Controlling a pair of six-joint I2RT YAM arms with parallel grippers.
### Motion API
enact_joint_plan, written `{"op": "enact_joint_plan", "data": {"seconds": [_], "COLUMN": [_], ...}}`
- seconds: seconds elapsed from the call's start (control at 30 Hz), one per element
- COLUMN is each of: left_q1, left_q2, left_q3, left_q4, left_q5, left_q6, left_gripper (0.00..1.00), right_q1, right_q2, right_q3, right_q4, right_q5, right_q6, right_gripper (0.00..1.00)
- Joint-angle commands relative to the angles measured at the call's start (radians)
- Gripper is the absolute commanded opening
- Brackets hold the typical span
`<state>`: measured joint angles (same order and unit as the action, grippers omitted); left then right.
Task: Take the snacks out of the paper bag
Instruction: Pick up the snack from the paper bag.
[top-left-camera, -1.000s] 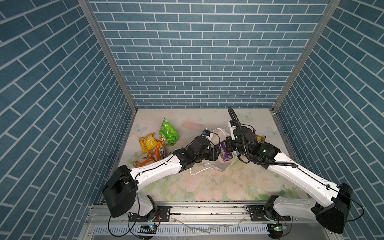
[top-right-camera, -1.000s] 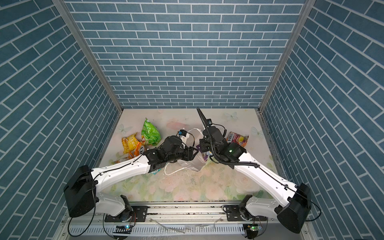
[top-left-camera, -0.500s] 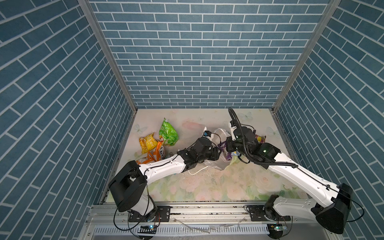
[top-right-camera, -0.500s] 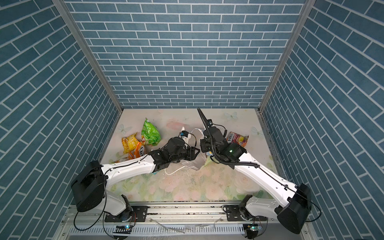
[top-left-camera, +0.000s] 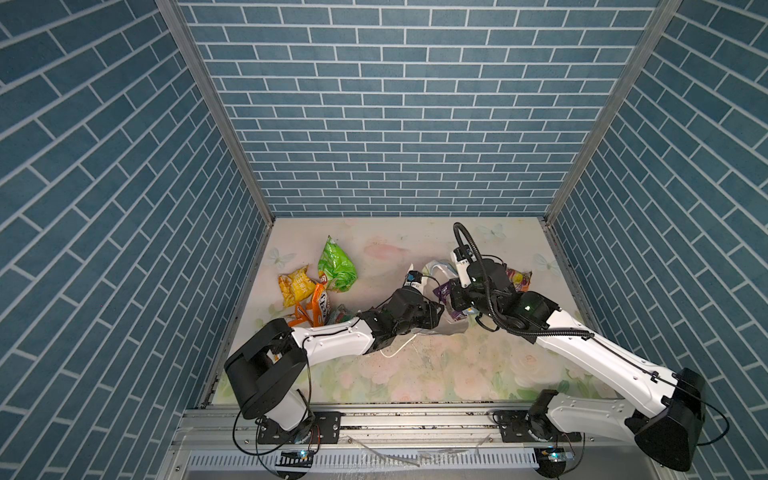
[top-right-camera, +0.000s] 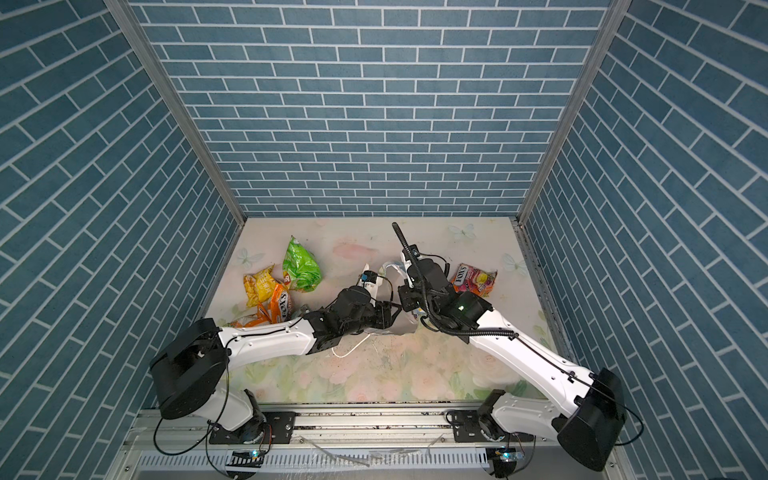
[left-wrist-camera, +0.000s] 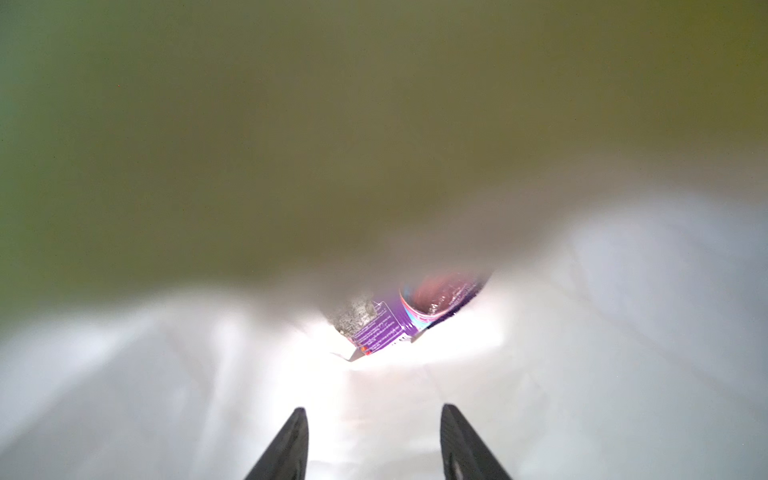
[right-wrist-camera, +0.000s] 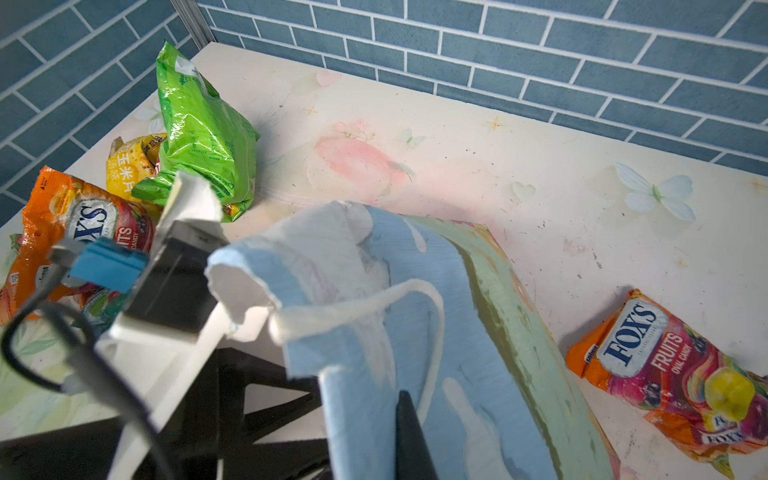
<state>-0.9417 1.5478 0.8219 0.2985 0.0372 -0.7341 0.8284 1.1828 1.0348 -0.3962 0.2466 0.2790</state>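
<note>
Compared with a second ago, my left arm is stretched lower and further, and the left gripper is inside the paper bag. The bag lies on its side in the middle of the table. The fingers stand apart with nothing between them. Ahead of them, deep in the white inside, lies a purple packet. The right gripper has moved slightly lower and is clamped on the bag's blue front. The green chip bag, yellow packet and orange FOX'S pack lie as before.
</note>
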Motion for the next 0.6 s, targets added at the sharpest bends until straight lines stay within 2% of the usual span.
{"op": "enact_joint_plan", "data": {"seconds": [0.0,0.17,0.27,0.47,0.57], "left_q1": [-0.037,-0.061,-0.061,-0.06,-0.062], "left_q2": [-0.062,-0.153,-0.201,-0.172,-0.125], "left_q3": [-0.021,-0.072,-0.108,-0.016,0.024], "left_q4": [0.028,0.046,0.085,-0.016,-0.055], "left_q5": [-0.052,-0.125,-0.112,0.08,0.132], "left_q6": [0.04,0.091,0.134,0.269,0.285], "left_gripper": [0.52,0.48,0.46,0.45,0.44], "right_q1": [-0.002,-0.003,-0.003,-0.003,-0.003], "right_q2": [0.04,0.1,0.11,0.092,0.085], "right_q3": [0.056,0.122,0.146,0.143,0.148], "right_q4": [-0.032,-0.101,-0.115,-0.095,-0.102], "right_q5": [0.051,0.096,0.094,0.05,0.039], "right_q6": [-0.018,0.017,0.023,-0.002,-0.017], "right_gripper": [0.0,0.0,0.0,0.0,0.0]}}
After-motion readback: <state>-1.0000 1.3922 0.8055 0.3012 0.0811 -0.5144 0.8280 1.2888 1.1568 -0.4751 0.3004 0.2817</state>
